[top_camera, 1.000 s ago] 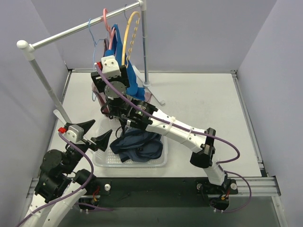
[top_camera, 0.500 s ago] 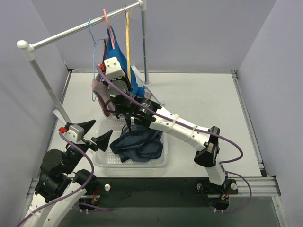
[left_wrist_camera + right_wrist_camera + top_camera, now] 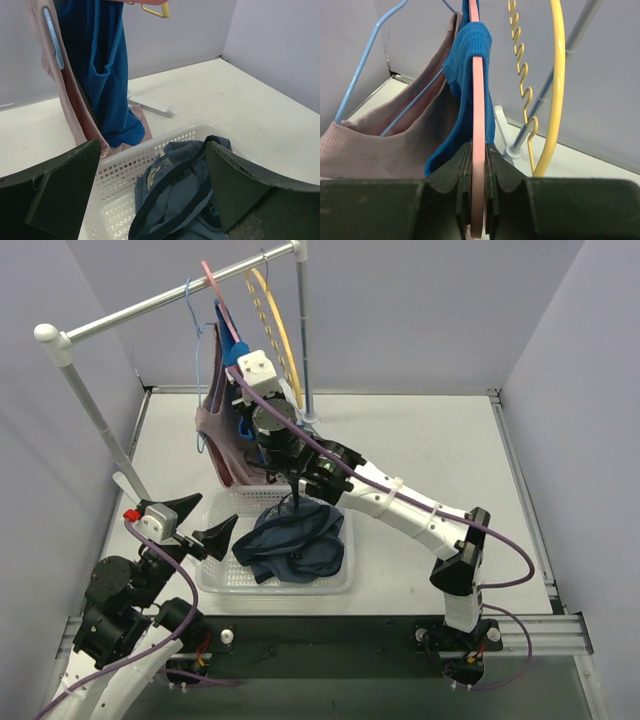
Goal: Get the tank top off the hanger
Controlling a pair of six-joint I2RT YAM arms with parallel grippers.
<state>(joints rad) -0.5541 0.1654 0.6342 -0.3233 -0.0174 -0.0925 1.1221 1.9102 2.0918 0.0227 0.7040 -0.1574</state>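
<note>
A blue tank top [image 3: 465, 85] hangs on a pink hanger [image 3: 478, 100] on the rail, also seen in the top view [image 3: 236, 340]. My right gripper [image 3: 478, 200] is shut on the pink hanger's lower edge, just below the tank top's strap. In the top view it [image 3: 246, 385] is up against the hanging clothes. My left gripper [image 3: 155, 195] is open and empty, high over the near left of the basket; in the top view it [image 3: 200, 522] sits at the basket's left edge. The tank top also shows in the left wrist view [image 3: 100, 65].
A mauve garment [image 3: 395, 135] hangs on a light blue hanger [image 3: 365, 65] beside the tank top. A bare yellow hanger [image 3: 555, 75] hangs to the right, near the rack's upright pole [image 3: 303, 330]. A white basket [image 3: 222, 580] holds a navy garment [image 3: 295, 540].
My right arm has moved right and its gripper has closed on the pink hanger. The pink hanger has tilted and the yellow hanger has swung. The left arm has not moved.
</note>
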